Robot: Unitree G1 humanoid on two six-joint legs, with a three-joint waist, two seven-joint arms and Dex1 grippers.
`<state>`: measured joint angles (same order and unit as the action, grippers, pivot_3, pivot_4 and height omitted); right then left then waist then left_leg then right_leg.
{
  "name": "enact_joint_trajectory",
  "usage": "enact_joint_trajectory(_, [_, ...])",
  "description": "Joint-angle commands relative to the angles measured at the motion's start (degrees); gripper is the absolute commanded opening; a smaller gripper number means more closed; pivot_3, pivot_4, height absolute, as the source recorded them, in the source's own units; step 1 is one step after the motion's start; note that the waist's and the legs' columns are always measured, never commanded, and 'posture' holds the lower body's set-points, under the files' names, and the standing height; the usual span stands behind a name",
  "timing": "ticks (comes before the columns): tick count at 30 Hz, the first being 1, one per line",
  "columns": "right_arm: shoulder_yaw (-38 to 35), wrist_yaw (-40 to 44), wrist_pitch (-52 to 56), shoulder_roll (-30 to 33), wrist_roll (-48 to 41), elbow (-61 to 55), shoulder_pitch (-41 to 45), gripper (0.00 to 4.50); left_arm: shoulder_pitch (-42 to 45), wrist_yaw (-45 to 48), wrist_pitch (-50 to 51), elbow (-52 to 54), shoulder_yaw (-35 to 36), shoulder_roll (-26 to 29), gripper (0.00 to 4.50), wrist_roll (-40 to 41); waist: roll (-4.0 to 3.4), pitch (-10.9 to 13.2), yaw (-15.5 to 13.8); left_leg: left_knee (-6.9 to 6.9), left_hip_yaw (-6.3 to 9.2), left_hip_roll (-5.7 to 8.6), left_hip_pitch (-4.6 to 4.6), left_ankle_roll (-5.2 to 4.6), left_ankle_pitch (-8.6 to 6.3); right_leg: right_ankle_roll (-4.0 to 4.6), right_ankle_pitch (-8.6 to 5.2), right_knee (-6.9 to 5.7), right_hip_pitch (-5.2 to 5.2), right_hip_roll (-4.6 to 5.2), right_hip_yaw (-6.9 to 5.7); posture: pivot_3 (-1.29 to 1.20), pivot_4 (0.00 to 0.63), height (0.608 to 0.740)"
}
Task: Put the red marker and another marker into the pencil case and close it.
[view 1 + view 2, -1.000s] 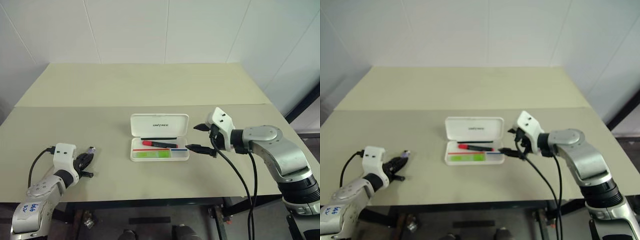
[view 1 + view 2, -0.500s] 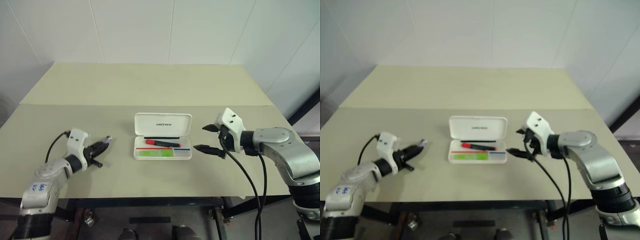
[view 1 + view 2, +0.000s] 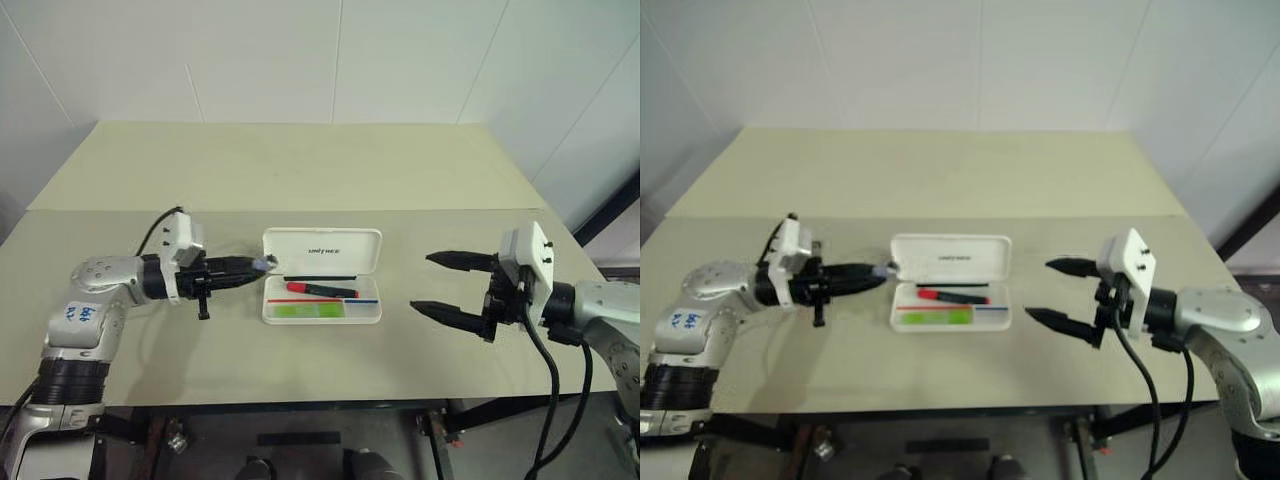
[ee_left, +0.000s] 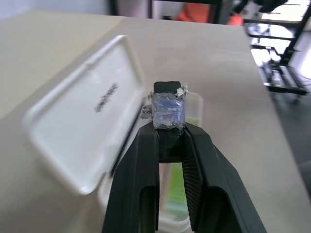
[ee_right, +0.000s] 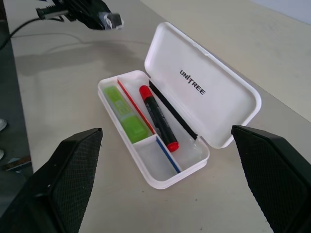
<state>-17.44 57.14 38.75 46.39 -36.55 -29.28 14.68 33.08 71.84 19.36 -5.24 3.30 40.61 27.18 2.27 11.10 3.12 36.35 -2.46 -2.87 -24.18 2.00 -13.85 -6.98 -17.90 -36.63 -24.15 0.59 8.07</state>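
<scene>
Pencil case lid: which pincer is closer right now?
Left. The left pincer has its tips at the left end of the pencil case lid; the right pincer hangs open, well off to the case's right.

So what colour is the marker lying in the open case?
Red with a black end, clearest in the right wrist view.

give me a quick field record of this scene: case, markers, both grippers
pencil case: open on the table, lid up
red marker: lying in the case's rear compartment
green blocks: lying in the front compartment
left gripper: shut, fingers together with a taped tip, by the lid's left edge
right gripper: open, holding nothing, off to the case's right
remaining: close the lid
</scene>
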Motion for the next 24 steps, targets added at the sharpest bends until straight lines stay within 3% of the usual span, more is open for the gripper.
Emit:
enact_joint_trajectory(1, [-3.84,-1.37,-0.97,0.89,-2.82,-3.38,-0.54,4.5,2.74,4.16,-0.14,0.59,-3.43,-1.91,0.35,0.94,0.0,0.0,0.04,0.07,0.0,0.0,0.0,0.0,0.0,-0.01,0.0,-0.05,0.01,0.0,0.01,0.0,0.15,0.74])
enact_joint_trajectory(9, [-9.24,-0.4,-3.43,1.4,-7.06,-5.38,-6.27,4.5,8.71,4.69,-4.59,-5.87,-13.1,-8.8,0.35,-6.86,0.0,0.0,-0.09,0.56,0.12,0.01,0.0,-0.02,0.0,-0.02,0.01,-0.4,0.09,-0.06,0.01,0.0,0.15,0.74])
enact_joint_trajectory(16, [-7.86,-4.28,-5.61,0.51,-5.16,-5.66,-8.13,4.5,14.2,-0.38,-8.62,-16.94,-19.1,-15.68,0.35,-16.6,0.0,0.0,0.06,0.84,0.13,0.08,0.05,-0.09,0.04,-0.33,0.19,-0.25,0.34,-0.04,0.14,0.0,0.15,0.74])
enact_joint_trajectory(24, [-7.15,-8.27,-6.59,0.07,-4.77,-6.23,-9.53,4.5,19.07,-2.38,-10.19,-23.21,-21.91,-21.99,0.35,-21.58,0.0,0.0,-0.15,0.74,0.22,0.1,0.02,-0.11,0.03,-0.34,0.19,-0.23,0.35,-0.05,0.13,0.0,0.15,0.74])
